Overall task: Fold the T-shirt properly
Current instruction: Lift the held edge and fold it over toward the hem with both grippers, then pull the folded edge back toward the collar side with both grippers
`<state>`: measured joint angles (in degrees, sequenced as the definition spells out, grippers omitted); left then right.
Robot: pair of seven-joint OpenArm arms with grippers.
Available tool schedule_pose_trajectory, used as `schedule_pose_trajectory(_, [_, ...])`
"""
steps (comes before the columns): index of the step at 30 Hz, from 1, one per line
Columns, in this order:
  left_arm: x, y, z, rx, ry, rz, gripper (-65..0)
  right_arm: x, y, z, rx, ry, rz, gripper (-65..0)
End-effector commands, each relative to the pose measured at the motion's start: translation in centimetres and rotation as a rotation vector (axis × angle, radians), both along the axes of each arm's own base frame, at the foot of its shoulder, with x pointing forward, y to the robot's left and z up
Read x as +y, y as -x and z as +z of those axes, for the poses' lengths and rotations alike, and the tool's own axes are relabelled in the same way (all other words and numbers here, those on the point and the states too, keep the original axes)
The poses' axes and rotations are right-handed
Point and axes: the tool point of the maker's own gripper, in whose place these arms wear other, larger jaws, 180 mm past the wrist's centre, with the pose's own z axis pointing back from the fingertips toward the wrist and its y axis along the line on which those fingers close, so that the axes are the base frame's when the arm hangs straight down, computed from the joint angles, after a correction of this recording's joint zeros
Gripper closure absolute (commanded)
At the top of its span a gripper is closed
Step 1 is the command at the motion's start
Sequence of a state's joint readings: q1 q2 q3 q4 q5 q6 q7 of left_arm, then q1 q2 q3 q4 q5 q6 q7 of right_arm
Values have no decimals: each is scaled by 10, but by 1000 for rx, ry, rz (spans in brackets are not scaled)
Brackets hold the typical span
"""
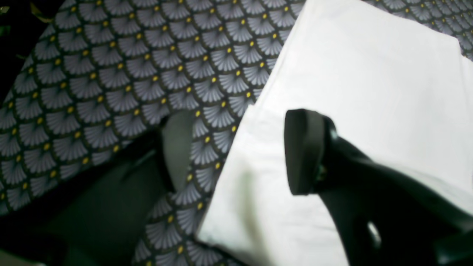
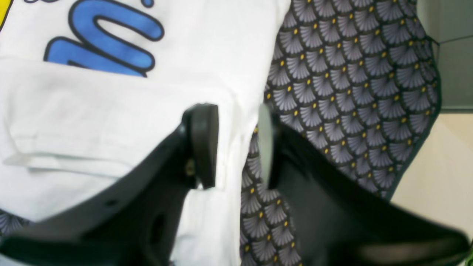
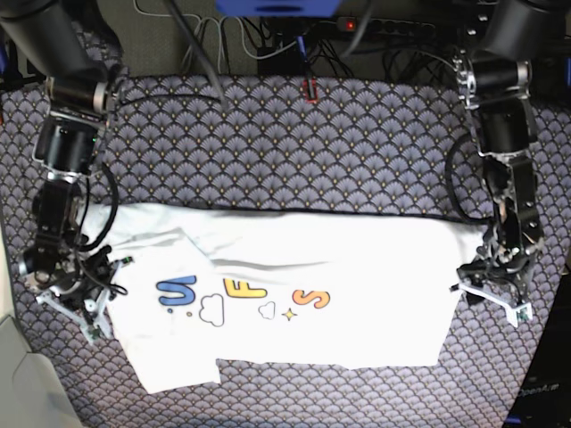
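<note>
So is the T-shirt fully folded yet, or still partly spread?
Partly folded. The T-shirt lies as a wide band across the patterned cloth, its top edge straight, one flap doubled over the print near the right hand.

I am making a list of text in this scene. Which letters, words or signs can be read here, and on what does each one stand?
"U", blue: on the T-shirt, base view.
"F", yellow: same shirt.
"S", orange: same shirt.
The same blue "U", big and partly cut off: shirt in the right wrist view.
Patterned tablecloth: no text.
Nothing else is legible.
</note>
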<state>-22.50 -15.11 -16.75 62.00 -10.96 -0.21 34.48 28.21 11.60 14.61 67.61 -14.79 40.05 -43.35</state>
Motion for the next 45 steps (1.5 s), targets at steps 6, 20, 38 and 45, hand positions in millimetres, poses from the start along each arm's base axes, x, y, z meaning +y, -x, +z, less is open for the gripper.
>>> schedule_pose_trajectory(6, [8, 21, -9, 5, -31, 2, -386, -20, 13, 6, -23, 53, -15, -246])
schedule_pose_trajectory(20, [-6, 44, -43, 73, 0, -6, -386, -19, 49, 4, -38, 114, 5, -246])
schedule_pose_trajectory(38, [2, 63, -86, 136, 14, 28, 0, -41, 74, 13, -67, 140, -60, -248])
schedule_pose_trajectory(45, [2, 62, -86, 126, 12, 29, -18, -42, 89, -3, -29, 127, -72, -248])
